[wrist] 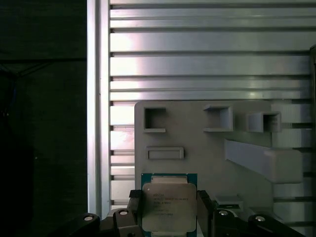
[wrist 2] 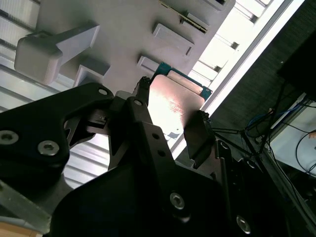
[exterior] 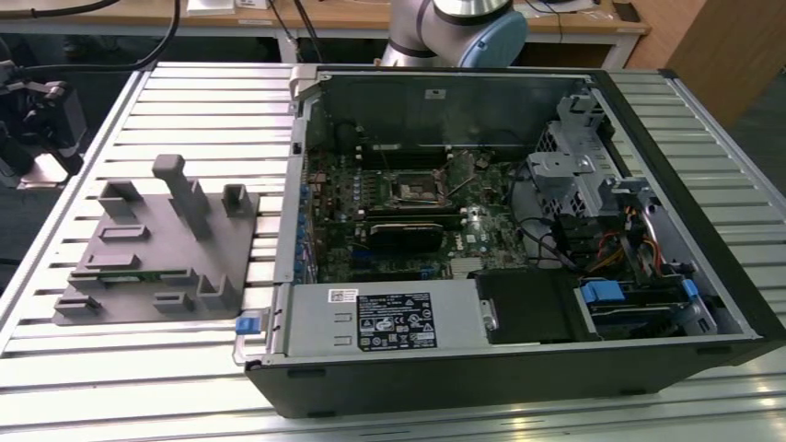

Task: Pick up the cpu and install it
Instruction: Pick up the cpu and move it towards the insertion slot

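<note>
The cpu (wrist: 169, 206), a thin square chip with a pale silver top and green rim, sits between the two black fingers (wrist: 135, 207) of my gripper (wrist: 169, 200). The fingers press on its opposite edges, so the gripper is shut on it. It hangs well above the grey moulded fixture (wrist: 197, 143) on the slatted table. In the second wrist view the cpu (wrist 2: 175, 101) catches the light between the same fingers (wrist 2: 198, 134). The dark square socket (exterior: 415, 189) lies on the motherboard inside the open computer case (exterior: 516, 368).
In the exterior view the grey fixture (exterior: 160, 258), with raised posts and pockets, lies to the left of the case. The arm's base (exterior: 455, 28) stands behind the case. A labelled grey metal box (exterior: 387, 318) and drive cages with cables (exterior: 614, 230) crowd the case's interior.
</note>
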